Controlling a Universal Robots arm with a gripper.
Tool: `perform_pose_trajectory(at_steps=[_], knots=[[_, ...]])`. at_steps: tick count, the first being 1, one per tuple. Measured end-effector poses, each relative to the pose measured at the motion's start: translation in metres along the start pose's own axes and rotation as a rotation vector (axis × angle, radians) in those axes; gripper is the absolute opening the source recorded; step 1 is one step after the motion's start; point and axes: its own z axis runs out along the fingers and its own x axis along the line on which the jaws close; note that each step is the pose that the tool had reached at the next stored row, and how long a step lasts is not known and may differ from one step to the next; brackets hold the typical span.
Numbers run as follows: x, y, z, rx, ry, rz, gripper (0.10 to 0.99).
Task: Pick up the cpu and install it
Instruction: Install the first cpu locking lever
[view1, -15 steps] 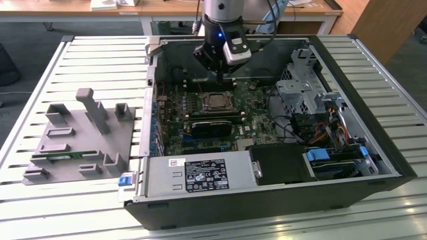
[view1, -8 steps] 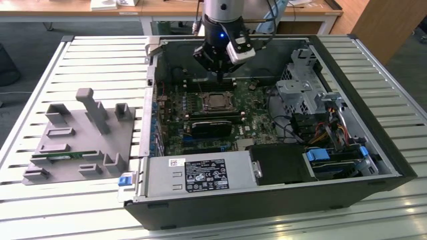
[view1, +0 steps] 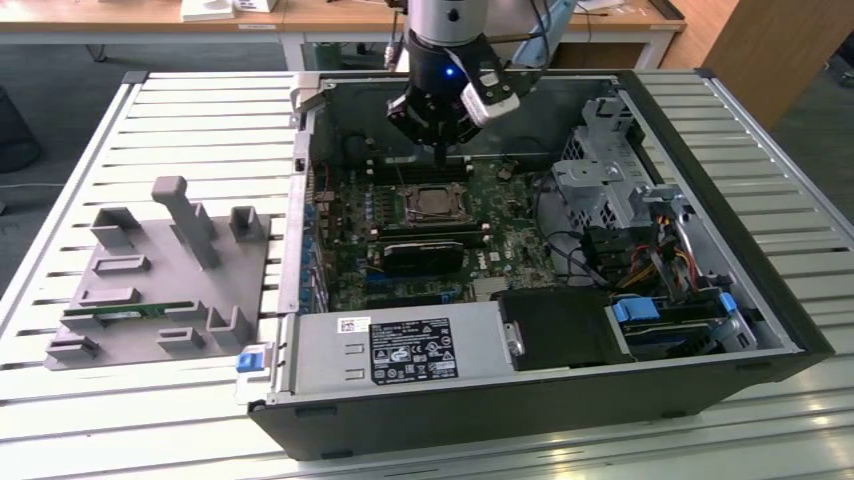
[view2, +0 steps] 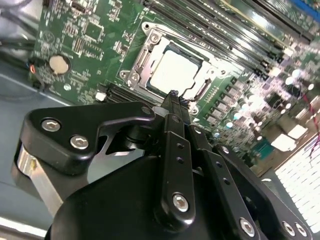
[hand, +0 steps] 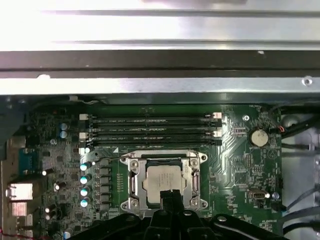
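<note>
Robotics lab or electronics assembly workshop. Slatted silver aluminium bench (view1: 200, 110) carries an opened black desktop computer case (view1: 561, 400) with its green motherboard (view1: 400, 250) exposed, beside a grey moulded parts fixture (view1: 160, 290). Wooden desks (view1: 400, 15) stand behind, on grey floor (view1: 54, 80).

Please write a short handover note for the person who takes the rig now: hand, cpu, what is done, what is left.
Hand: shut, holding nothing, tip just above the socket edge inside the open case.
Cpu: lies flat in the socket on the board, silver top up, apart from the hand.
Done: cpu picked and placed.
Left: whether the socket frame is latched cannot be told; check this.
</note>
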Motion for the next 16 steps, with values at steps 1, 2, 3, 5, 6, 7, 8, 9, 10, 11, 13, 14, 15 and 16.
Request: perform_pose_trajectory(at_steps=[1, 2, 3, 5, 6, 7, 8, 9, 10, 11, 13, 14, 15, 16], knots=[[0.0000, 0.0000, 0.0001, 0.000, 0.0005, -0.018, 0.106], [0.0000, 0.0000, 0.0002, -0.001, 0.0010, -0.036, 0.106], [0.0000, 0.0000, 0.0004, -0.002, 0.0014, -0.054, 0.106], [0.0000, 0.0000, 0.0006, -0.003, 0.0023, -0.089, 0.106], [0.0000, 0.0000, 0.0007, -0.003, 0.0027, -0.106, 0.106], [0.0000, 0.0000, 0.0008, -0.004, 0.0031, -0.122, 0.106], [0.0000, 0.0000, 0.0009, -0.005, 0.0036, -0.140, 0.106], [0.0000, 0.0000, 0.0010, -0.005, 0.0040, -0.158, 0.106], [0.0000, 0.0000, 0.0011, -0.006, 0.0045, -0.176, 0.106], [0.0000, 0.0000, 0.0011, -0.006, 0.0049, -0.193, 0.106], [0.0000, 0.0000, 0.0012, -0.007, 0.0057, -0.224, 0.106], [0.0000, 0.0000, 0.0013, -0.008, 0.0061, -0.239, 0.106], [0.0000, 0.0000, 0.0013, -0.008, 0.0065, -0.254, 0.106], [0.0000, 0.0000, 0.0014, -0.009, 0.0068, -0.269, 0.106]])
